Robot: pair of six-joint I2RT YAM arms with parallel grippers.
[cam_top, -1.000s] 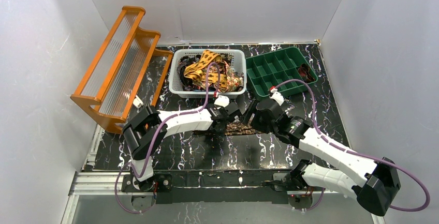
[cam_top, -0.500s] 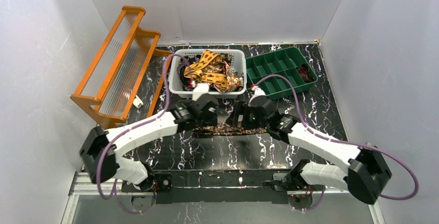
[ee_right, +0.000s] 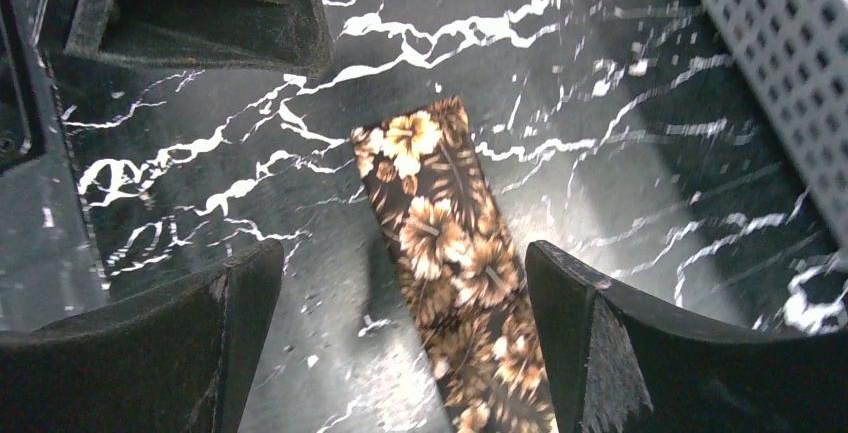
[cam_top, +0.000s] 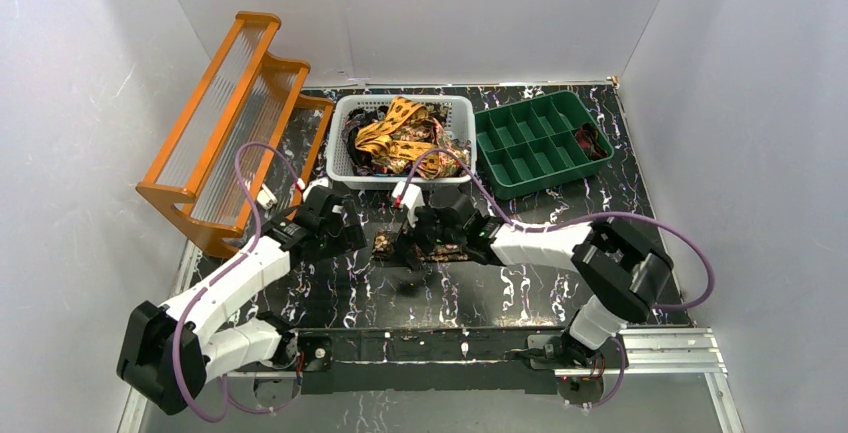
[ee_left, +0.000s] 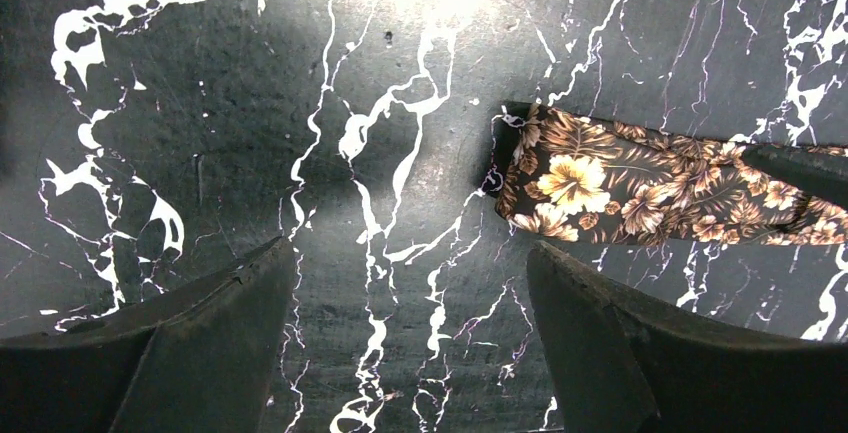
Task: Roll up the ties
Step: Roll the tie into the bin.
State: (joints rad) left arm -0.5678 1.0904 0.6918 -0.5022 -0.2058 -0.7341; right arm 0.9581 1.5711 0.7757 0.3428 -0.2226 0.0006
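One tie [cam_top: 452, 250], dark with tan-brown flowers, lies flat on the black marbled table, its squared end [ee_left: 560, 178] pointing left. My left gripper [ee_left: 410, 253] is open over bare table just left of that end, with nothing between its fingers. My right gripper [ee_right: 395, 253] is open and straddles the tie [ee_right: 450, 223] near that end; the cloth lies closer to its right finger [ee_right: 590, 333] and is not pinched. From above, the left gripper [cam_top: 345, 233] and right gripper [cam_top: 410, 248] stand close together. More ties [cam_top: 405, 138] are heaped in the white basket [cam_top: 345, 168].
A green compartment tray [cam_top: 540, 138] sits at the back right with a dark roll in one far cell. An orange ribbed rack [cam_top: 235, 113] stands at the back left. The basket's mesh wall [ee_right: 780, 53] is close to the right gripper. Purple cables loop over both arms.
Both grippers have opened wider. The left one has drawn left off the tie's end. The right arm has swung left along the tie to its left end.
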